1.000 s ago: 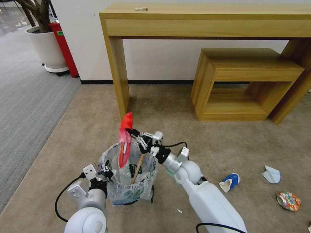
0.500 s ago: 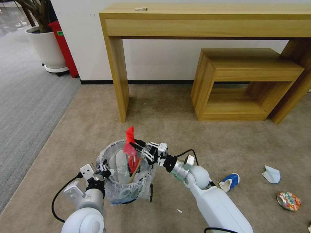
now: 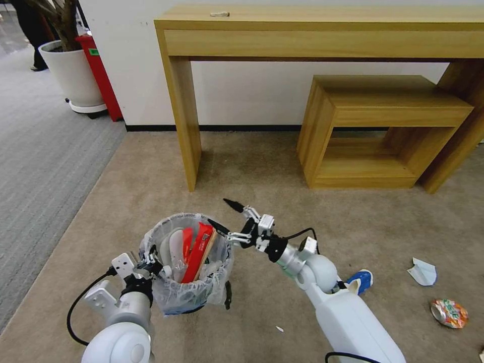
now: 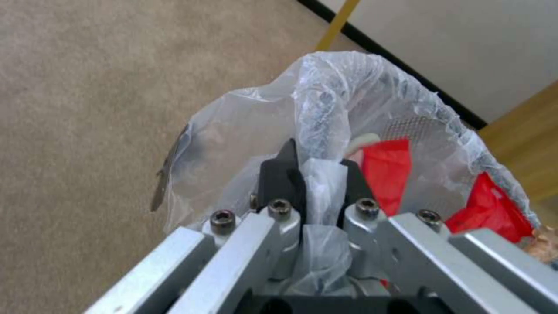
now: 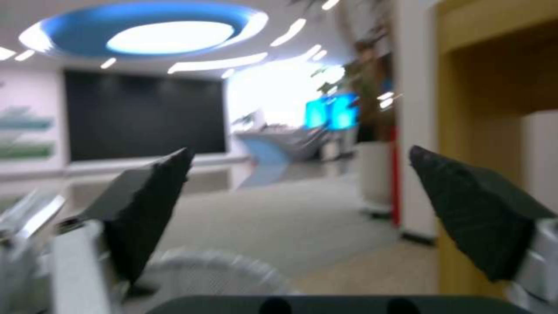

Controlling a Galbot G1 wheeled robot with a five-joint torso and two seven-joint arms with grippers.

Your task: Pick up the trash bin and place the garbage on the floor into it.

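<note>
Beige carpet (image 3: 282, 166) is spreading out below a wooden desk (image 3: 322, 35) and a low wooden shelf (image 3: 388, 116) by the wall. At far left, a white planter (image 3: 73, 75) and a red bin (image 3: 101, 75) are standing on grey carpet. The left gripper (image 3: 151, 264) is pinching the bagged rim of the bin (image 3: 184, 297), its fingers (image 4: 285, 174) closed on the plastic; a red wrapper (image 3: 197, 252), a stick and a slipper are sitting inside. Just right of the bin, the right gripper (image 3: 225, 216) is hovering above its rim, jaws spread wide and holding nothing. Further right, a blue-white cup (image 3: 359, 282), a white scrap (image 3: 422, 272) and a can (image 3: 448, 313) are lying on the carpet.
</note>
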